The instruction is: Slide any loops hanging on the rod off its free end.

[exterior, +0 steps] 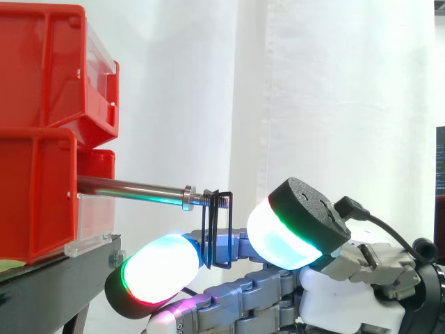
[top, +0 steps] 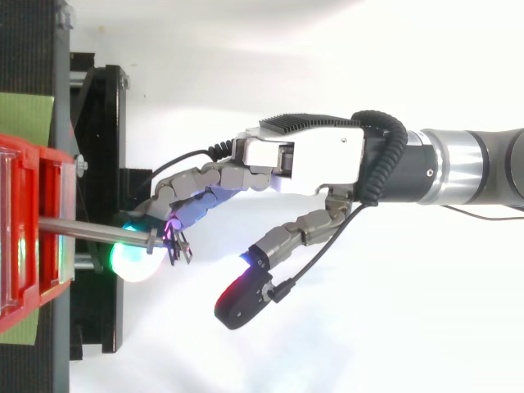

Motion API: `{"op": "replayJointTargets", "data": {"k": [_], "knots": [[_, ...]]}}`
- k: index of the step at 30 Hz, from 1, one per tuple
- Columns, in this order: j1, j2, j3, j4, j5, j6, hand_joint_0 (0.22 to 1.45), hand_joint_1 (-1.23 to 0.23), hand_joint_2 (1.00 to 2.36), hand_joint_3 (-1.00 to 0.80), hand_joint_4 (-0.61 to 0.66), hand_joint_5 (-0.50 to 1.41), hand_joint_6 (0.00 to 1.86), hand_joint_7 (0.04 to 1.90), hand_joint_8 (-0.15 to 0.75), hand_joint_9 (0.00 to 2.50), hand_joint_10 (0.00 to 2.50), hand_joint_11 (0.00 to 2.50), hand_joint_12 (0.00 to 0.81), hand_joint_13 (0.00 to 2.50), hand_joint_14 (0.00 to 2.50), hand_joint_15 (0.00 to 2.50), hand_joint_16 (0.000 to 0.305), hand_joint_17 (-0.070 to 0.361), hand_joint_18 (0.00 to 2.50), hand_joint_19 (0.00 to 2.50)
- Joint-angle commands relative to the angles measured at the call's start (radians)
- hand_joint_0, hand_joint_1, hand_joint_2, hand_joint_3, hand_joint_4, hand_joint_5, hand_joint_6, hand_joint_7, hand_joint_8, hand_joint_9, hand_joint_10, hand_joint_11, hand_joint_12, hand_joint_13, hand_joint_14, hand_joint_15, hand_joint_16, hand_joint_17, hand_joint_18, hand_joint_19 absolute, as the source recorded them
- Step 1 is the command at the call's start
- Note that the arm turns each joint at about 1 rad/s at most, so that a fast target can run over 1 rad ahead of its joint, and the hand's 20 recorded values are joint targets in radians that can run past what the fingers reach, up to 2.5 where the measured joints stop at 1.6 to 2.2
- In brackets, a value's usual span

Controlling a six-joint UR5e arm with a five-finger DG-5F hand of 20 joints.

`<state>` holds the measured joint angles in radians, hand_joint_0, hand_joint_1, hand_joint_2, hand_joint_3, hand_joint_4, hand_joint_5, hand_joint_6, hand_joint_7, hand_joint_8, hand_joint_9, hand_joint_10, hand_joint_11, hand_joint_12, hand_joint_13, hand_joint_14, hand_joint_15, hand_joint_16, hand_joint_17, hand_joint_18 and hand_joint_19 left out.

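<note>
- While coming in low from the right edge of the side view, reaching the hand point(top: 303, 164) up under the free end of the rod point(exterior: 132, 186).
- Stretching the fingers point(exterior: 160, 268) out long and only loosely bent, and spreading the thumb point(exterior: 285, 236) wide, well apart from them: hand open wide, pinching nothing.
- Sticking the rod out level from between the stacked red bins point(exterior: 42, 69), and pointing its threaded tip rightward, past the front edge of the black stand point(exterior: 55, 285).
- Hanging thin dark loops point(exterior: 230, 229) on that threaded tip, just beyond the small collar point(exterior: 188, 197), at the very end of the rod and not yet off it.
- Dangling the loops straight down beyond the stand's edge, between the green-and-white glowing finger pad on one side and the thumb's white-and-cyan pad on the other.
- Passing the loops' lower parts in front of another finger, lit blue; not possible to tell whether touching it or hanging just clear.
- Seen from above, setting the fingertips right at the rod's tip, with the loops just beside them, and angling the thumb away to the side, well clear of rod and loop.
- Backing it all with a white curtain point(exterior: 327, 90).
</note>
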<state>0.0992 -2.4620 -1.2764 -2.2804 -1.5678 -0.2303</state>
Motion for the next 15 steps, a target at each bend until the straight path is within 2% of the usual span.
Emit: {"op": "replayJointTargets", "data": {"k": [1, 6, 7, 9, 15], "knots": [[-0.003, 0.0, 0.0, -0.001, 0.0, 0.0, 0.63, -0.58, 1.01, -0.43, 0.28, -0.12, 0.5, 0.92, 0.281, 0.62, 0.0, 0.0, 0.253, 0.52, 0.0, 0.03, 0.033, 0.074, 0.49, 0.29], [-0.013, 0.0, 0.0, -0.004, -0.008, 0.0, 0.61, -0.58, 1.0, -0.44, 0.28, -0.12, 0.5, 0.92, 0.281, 0.62, 0.0, 0.0, 0.252, 0.53, 0.0, 0.03, 0.033, 0.073, 0.49, 0.3], [-0.021, 0.0, 0.0, -0.007, -0.017, 0.0, 0.61, -0.57, 1.0, -0.44, 0.28, -0.12, 0.5, 0.92, 0.281, 0.62, 0.0, 0.0, 0.252, 0.53, 0.0, 0.03, 0.033, 0.073, 0.49, 0.3], [-0.026, 0.0, 0.0, -0.008, -0.026, -0.001, 0.61, -0.57, 1.0, -0.44, 0.28, -0.12, 0.5, 0.92, 0.282, 0.62, 0.0, 0.0, 0.252, 0.53, 0.0, 0.04, 0.033, 0.073, 0.49, 0.29], [-0.035, 0.0, 0.0, -0.01, -0.038, -0.001, 0.62, -0.58, 1.01, -0.42, 0.29, -0.11, 0.5, 0.97, 0.283, 0.62, 0.0, 0.0, 0.249, 0.53, 0.0, 0.03, 0.032, 0.073, 0.49, 0.29]]}}
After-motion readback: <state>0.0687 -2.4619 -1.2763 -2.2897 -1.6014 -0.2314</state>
